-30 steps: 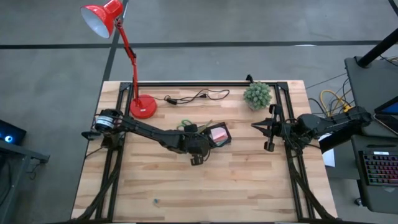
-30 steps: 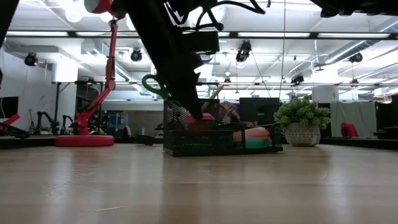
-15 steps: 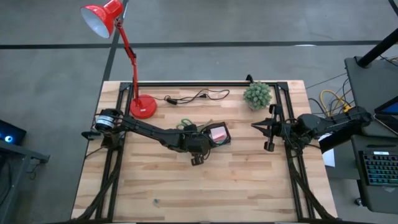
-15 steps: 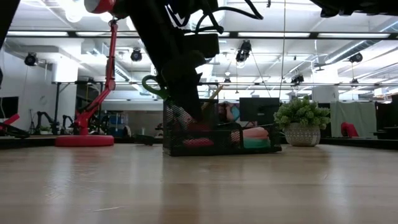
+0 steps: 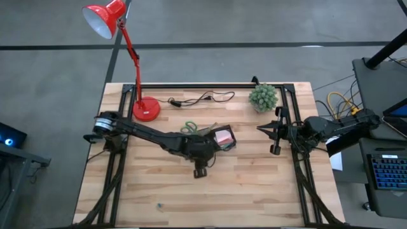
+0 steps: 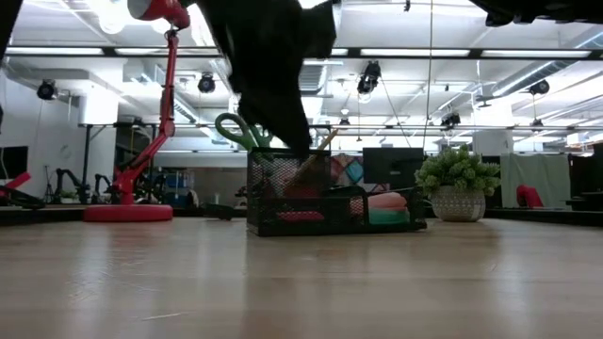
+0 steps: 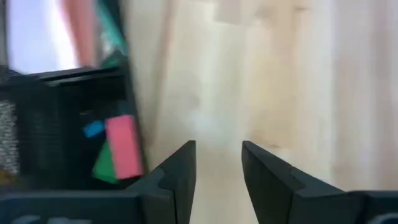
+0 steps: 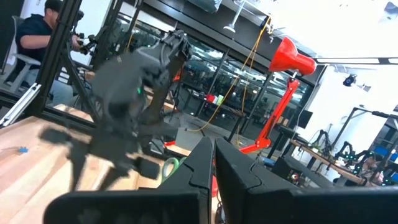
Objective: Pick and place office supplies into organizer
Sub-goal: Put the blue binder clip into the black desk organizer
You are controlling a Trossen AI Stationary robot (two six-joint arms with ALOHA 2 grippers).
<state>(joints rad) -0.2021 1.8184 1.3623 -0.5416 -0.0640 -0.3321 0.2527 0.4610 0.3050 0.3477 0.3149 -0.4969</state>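
Left gripper (image 5: 201, 166) hangs over bare wood just on the near side of the organizer (image 5: 220, 138), its two dark fingers (image 7: 180, 177) spread apart with nothing between them; from the wrist camera you see only pale tabletop in the gap. That arm reaches in from the left edge of the table (image 5: 254, 191) and crosses toward the middle. The organizer, a small black mesh tray, sits near the centre of the table, a little to the far side. Inside it a pink sticky-note pad (image 5: 223, 137) shows from above, and from table height pink and teal things lie low in its right end (image 6: 382, 209). Green-handled scissors (image 5: 189, 128) stand at its left end, their loops poking above the mesh (image 6: 237, 130), and a yellow pencil (image 6: 316, 158) leans out of the tray at a slant. The wrist camera also catches a blurred pink piece with bits of green and blue beside it (image 7: 121, 149) within the dark mesh wall. One tiny piece (image 5: 159, 205) lies alone on the wood near the front left. Right gripper (image 5: 275, 137) waits well off at the right side of the table, fingers (image 8: 205, 168) pressed together. A red lamp (image 5: 145, 109) stands at the far left, a black cable (image 5: 200, 98) beside it, and a small green plant (image 5: 263, 97) at the far right.
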